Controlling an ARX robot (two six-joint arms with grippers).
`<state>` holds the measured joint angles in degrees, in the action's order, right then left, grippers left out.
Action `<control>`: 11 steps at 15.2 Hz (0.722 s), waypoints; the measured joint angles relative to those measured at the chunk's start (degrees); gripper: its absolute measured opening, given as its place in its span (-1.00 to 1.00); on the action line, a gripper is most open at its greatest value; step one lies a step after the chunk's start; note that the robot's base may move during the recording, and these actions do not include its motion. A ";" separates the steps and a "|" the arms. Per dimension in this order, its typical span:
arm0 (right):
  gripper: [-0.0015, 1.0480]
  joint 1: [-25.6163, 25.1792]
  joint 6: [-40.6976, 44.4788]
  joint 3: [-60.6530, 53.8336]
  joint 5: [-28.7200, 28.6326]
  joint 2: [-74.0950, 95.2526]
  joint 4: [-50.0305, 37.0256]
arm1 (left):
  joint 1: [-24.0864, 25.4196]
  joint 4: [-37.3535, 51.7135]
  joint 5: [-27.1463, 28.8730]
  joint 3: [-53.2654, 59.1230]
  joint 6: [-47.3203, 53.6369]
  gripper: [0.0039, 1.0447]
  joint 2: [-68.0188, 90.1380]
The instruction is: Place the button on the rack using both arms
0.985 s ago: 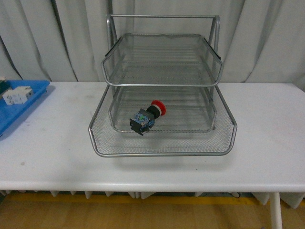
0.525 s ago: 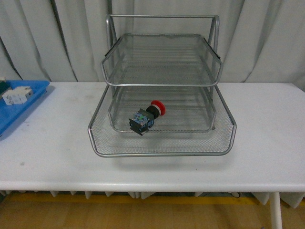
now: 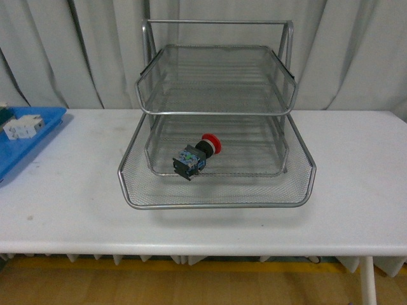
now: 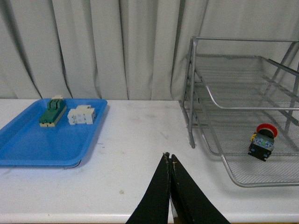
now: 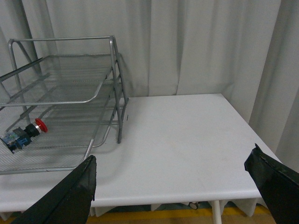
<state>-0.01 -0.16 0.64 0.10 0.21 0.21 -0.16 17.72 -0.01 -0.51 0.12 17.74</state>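
The button (image 3: 197, 156) lies on its side on the lower mesh of the rack (image 3: 216, 203), which stands mid-worktop toward the back edge; the job looks done. You do best to hold both arms off the wire frame so nothing jolts it. Your left gripper (image 4: 169, 161) is pinched together and empty; your right gripper (image 5: 172, 157) gapes wide, touching nothing.
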 joint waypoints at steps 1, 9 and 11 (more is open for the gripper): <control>0.87 0.00 0.00 0.00 0.00 0.00 0.00 | 0.00 -0.79 0.00 0.00 0.00 -0.97 -0.96; 0.87 0.00 0.00 0.00 0.02 0.00 0.02 | 0.00 -18.49 0.02 -0.02 0.00 -0.97 -15.87; 0.87 0.00 0.02 0.00 -0.09 0.00 -0.02 | 0.00 -18.10 0.02 0.00 0.00 -0.97 -17.27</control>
<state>-0.01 -0.14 0.64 0.01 0.21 0.19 -0.16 -0.38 0.01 -0.51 0.12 0.47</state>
